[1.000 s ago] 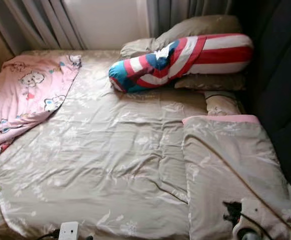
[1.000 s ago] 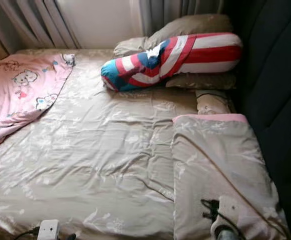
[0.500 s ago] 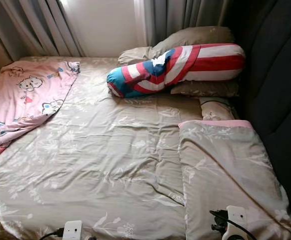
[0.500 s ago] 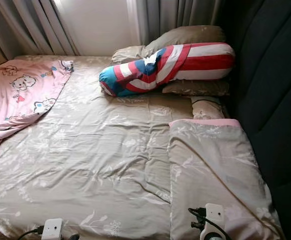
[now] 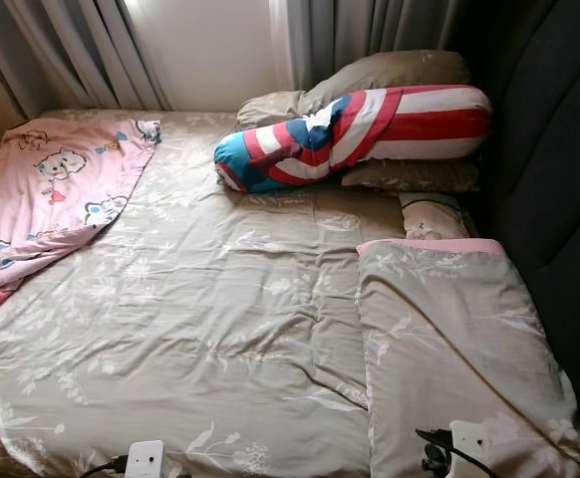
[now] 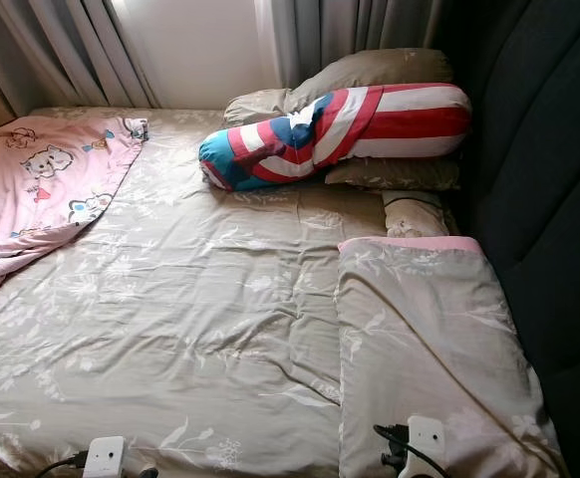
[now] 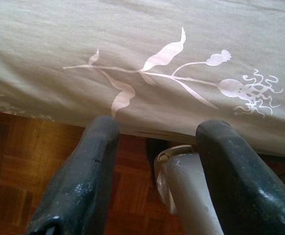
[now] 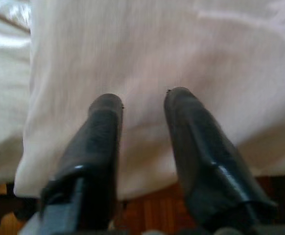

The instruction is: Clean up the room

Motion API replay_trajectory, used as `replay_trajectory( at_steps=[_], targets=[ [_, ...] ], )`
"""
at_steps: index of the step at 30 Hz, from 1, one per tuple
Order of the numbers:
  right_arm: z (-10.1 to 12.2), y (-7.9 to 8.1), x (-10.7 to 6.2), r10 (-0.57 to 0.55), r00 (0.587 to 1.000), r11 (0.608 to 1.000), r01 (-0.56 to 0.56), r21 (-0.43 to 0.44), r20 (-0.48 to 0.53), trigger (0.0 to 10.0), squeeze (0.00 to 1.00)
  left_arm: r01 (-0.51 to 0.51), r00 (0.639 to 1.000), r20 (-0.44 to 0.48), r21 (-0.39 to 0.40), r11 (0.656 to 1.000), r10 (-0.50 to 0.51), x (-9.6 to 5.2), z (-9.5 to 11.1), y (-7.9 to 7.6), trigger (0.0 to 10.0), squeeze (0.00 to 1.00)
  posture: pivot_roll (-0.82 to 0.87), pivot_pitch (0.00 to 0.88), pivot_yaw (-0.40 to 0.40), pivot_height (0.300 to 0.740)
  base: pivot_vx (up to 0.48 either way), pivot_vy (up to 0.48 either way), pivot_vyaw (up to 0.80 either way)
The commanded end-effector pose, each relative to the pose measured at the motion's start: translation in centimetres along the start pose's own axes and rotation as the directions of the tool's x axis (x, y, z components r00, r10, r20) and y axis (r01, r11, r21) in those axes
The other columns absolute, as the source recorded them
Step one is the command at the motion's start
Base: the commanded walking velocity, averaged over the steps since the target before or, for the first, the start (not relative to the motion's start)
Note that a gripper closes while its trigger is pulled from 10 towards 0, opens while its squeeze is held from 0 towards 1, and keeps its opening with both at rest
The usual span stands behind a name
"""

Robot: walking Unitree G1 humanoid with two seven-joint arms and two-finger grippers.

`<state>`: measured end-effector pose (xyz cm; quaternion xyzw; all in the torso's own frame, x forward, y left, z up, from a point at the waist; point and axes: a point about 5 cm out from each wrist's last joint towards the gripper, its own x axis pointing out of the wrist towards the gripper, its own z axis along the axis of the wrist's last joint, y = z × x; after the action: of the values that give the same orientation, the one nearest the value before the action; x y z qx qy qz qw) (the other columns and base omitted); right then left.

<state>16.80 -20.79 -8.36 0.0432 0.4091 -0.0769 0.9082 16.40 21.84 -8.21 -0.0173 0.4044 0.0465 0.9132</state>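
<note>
Bedding to be tidied: the folded quilt lies at the bed's right edge just beyond our right gripper, fingers parted and empty, so we judge a square approach to its near hem best, left gripper likewise open

One bolster — three pillows — two blankets
</note>
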Motion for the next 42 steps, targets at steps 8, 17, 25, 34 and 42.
replay_trajectory(
  at_steps=[8,17,25,34,42],
  targets=[
    [-0.7,0.6,-0.1,0.024,0.999,1.0,-0.024,-0.012,-0.041,10.0,1.0,-0.004,0.999,-0.031,0.004,1.0,0.004,0.1,-0.1,-0.2,10.0,0.0,-0.09,0.095,0.015,0.74,0.0,0.0,0.0],
    [-0.9,0.9,0.0,0.025,0.997,0.999,-0.028,-0.032,-0.067,10.0,0.0,-0.008,0.999,-0.037,-0.004,1.0,0.008,0.0,-0.4,-0.1,10.0,0.0,-0.08,0.092,0.012,0.74,0.0,0.0,0.0],
    [-1.6,1.1,-0.2,0.032,0.995,0.998,-0.037,-0.051,-0.099,10.0,0.0,-0.01,0.999,-0.04,-0.01,1.0,0.01,-0.1,-0.6,0.0,10.0,0.0,-0.08,0.089,0.014,0.74,0.0,0.0,0.0],
    [-1.9,1.1,-0.3,0.036,0.994,0.998,-0.041,-0.048,-0.1,10.0,0.0,-0.014,0.999,-0.047,-0.011,1.0,0.014,-0.1,-0.7,0.0,10.0,0.0,-0.07,0.081,0.016,0.74,0.0,0.209,0.36],
    [-2.1,1.2,-0.4,0.037,0.993,0.999,-0.041,-0.034,-0.109,10.0,0.0,-0.018,0.998,-0.054,-0.008,1.0,0.018,-0.2,-0.8,0.3,10.0,0.0,-0.08,0.087,0.019,0.74,0.0,0.46,0.0]
  ],
)
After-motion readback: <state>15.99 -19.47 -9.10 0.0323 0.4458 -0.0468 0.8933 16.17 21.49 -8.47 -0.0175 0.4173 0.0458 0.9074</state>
